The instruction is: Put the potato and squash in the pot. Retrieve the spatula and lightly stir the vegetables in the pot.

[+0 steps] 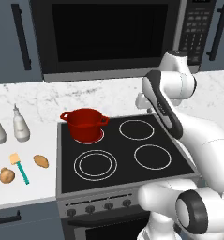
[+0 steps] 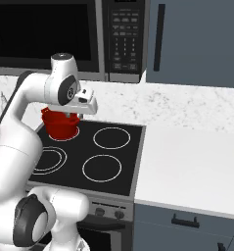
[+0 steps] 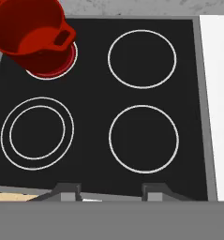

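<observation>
The red pot (image 1: 84, 123) stands empty on the stove's back-left burner, also seen in the right base view as the pot (image 2: 59, 125) and at the hand view's top left as the pot (image 3: 31, 33). On the counter left of the stove lie the oval potato (image 1: 41, 161), the squash (image 1: 7, 176) and, between them, the teal-handled spatula (image 1: 20, 169). My gripper (image 3: 111, 191) is open and holds nothing. It hangs high over the middle of the stove, pointing down, right of the pot. In the right base view the gripper (image 2: 73, 116) overlaps the pot.
The black stove (image 1: 123, 150) has four burners and a row of knobs at its front. Two pale bottles (image 1: 20, 124) stand at the back of the left counter. A microwave (image 1: 108, 37) hangs above the stove. A white counter (image 2: 197, 162) stretches to the right.
</observation>
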